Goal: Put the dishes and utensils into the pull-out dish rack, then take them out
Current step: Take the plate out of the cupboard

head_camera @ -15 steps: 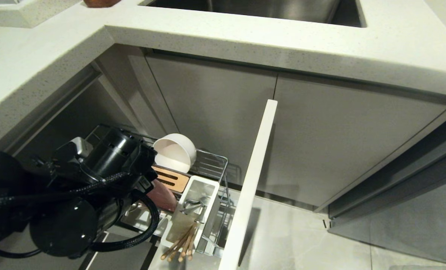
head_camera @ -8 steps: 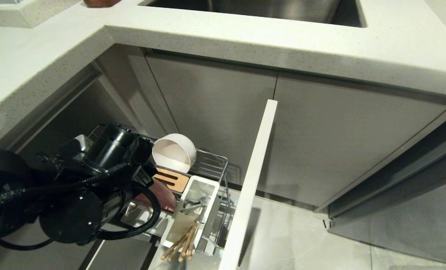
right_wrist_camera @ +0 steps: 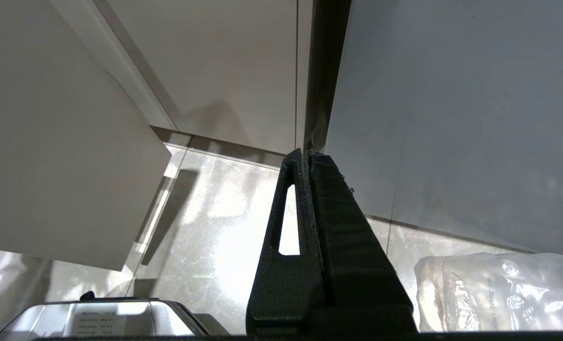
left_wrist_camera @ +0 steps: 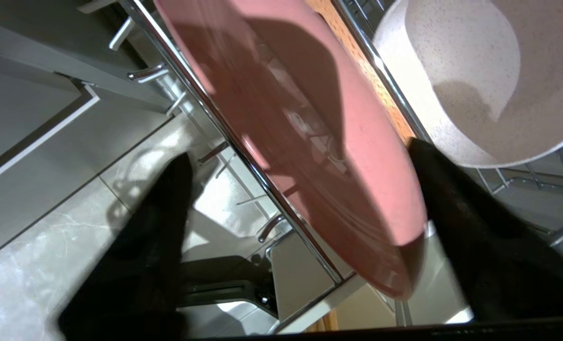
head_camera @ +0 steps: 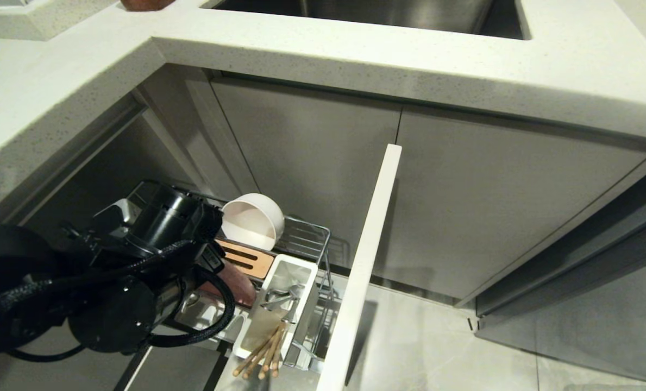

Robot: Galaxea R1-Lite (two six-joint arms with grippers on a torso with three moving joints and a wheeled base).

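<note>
Left wrist view: left gripper [left_wrist_camera: 300, 189] fingers spread astride pink plate [left_wrist_camera: 309, 137], chrome wire [left_wrist_camera: 224, 137] alongside, cream bowl [left_wrist_camera: 470, 85] just beyond.

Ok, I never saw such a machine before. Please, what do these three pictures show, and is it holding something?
It is a two-armed robot at a kitchen cabinet. The wide picture comes from a camera on its head; the other two come from cameras on its wrists, behind the fingers. A pull-out dish rack stands open below the counter. In it are a cream bowl lying on its side, a pink plate standing on edge, and a white caddy with a spoon and chopsticks. The left gripper reaches into the rack, open, one black finger on each side of the plate, not yet gripping. The right gripper is shut and empty, above the floor.
</note>
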